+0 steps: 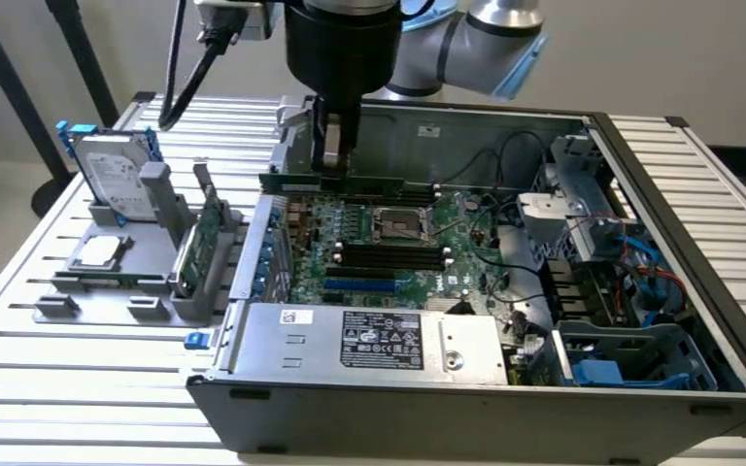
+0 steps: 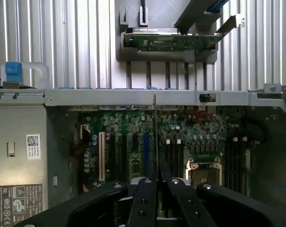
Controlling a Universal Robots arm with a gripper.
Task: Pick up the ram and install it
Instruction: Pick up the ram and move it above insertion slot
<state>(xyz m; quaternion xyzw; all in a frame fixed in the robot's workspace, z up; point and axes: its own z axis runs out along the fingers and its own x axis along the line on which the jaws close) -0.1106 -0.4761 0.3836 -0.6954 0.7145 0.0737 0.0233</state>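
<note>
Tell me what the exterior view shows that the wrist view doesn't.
Exterior view: the ram broadside, both ends showing, and the hard drive standing at the exterior view's left. Wrist view: the ram edge-on, a thin line over the motherboard. Both: the gripper shut on the ram, and the CPU socket.

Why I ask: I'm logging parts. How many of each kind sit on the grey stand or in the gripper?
hard drive: 1
green card: 1
silver square chip: 1
ram: 2
Total: 5
</note>
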